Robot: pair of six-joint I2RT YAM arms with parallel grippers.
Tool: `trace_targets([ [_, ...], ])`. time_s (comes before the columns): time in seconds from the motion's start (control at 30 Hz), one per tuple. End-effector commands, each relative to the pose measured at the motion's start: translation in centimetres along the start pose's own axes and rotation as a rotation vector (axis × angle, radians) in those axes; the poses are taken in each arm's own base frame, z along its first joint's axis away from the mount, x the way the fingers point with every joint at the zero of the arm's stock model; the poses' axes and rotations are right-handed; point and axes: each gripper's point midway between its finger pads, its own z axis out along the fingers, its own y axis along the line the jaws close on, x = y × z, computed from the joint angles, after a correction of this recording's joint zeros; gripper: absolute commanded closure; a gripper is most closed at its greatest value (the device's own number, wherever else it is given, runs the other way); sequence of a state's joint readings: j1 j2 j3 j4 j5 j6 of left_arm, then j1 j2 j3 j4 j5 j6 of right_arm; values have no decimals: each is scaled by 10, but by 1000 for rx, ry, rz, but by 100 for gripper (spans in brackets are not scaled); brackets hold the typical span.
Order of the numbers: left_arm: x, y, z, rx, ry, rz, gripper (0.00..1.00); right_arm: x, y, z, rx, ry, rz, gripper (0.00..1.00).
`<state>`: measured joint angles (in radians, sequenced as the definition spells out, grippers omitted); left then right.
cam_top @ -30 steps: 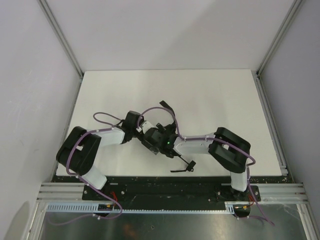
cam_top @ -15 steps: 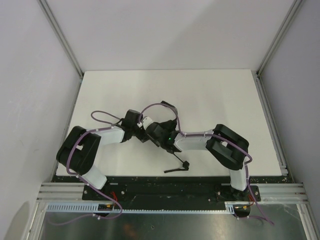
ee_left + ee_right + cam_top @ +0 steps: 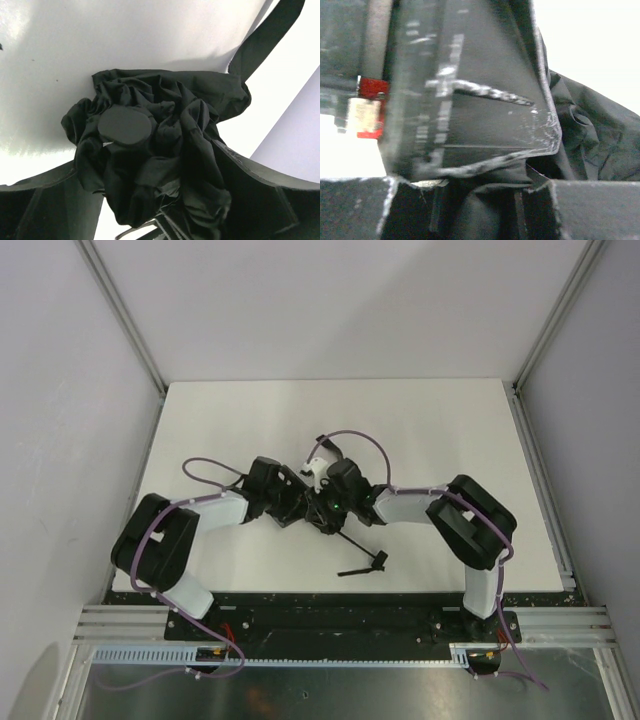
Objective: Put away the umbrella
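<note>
Midway through the job, the umbrella (image 3: pixel 150 165) sits at the middle of the table (image 3: pixel 450 440), its black canopy collapsed into a crumpled bundle, the round cap (image 3: pixel 125 125) turned toward the left wrist camera. The 2 arms meet over it there. The left gripper (image 3: pixel 150 200) stands spread wide, the bundle lying between its fingers (image 3: pixel 260 195) without a visible squeeze. The right gripper (image 3: pixel 470 215) is drawn partway closed with canopy fabric filling the gap, apparently pinching it, though that view is blurred. From the bundle the thin shaft (image 3: pixel 355 545) runs out toward the table's near edge and ends at the small handle (image 3: pixel 375 562), which rests on the surface. By the look of it, closing the canopy is done; the shaft appears not yet pushed in, the folds are loose rather than wrapped, and no fastened strap can be made out.
</note>
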<state>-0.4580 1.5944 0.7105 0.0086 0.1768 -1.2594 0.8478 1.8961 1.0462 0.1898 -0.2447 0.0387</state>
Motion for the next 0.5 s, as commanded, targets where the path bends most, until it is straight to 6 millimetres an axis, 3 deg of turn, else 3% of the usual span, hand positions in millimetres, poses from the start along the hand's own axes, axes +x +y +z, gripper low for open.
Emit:
trace_targets([
  [0.0, 12, 53, 1, -171, 26, 83, 16, 40, 34, -13, -282, 123, 191, 100],
  [0.1, 11, 54, 2, -175, 18, 86, 18, 31, 37, -21, -385, 86, 244, 100],
  [0.2, 8, 56, 3, -178, 5, 97, 26, 25, 42, -29, -481, 65, 269, 100],
  [0.33, 7, 49, 5, -149, -1, 104, 57, 20, 53, -39, -584, 54, 265, 100],
  [0.4, 8, 44, 5, -132, -5, 105, 75, 19, 52, -41, -594, 54, 268, 100],
  [0.47, 8, 42, 4, -118, -9, 100, 86, 19, 47, -42, -559, 60, 270, 100],
])
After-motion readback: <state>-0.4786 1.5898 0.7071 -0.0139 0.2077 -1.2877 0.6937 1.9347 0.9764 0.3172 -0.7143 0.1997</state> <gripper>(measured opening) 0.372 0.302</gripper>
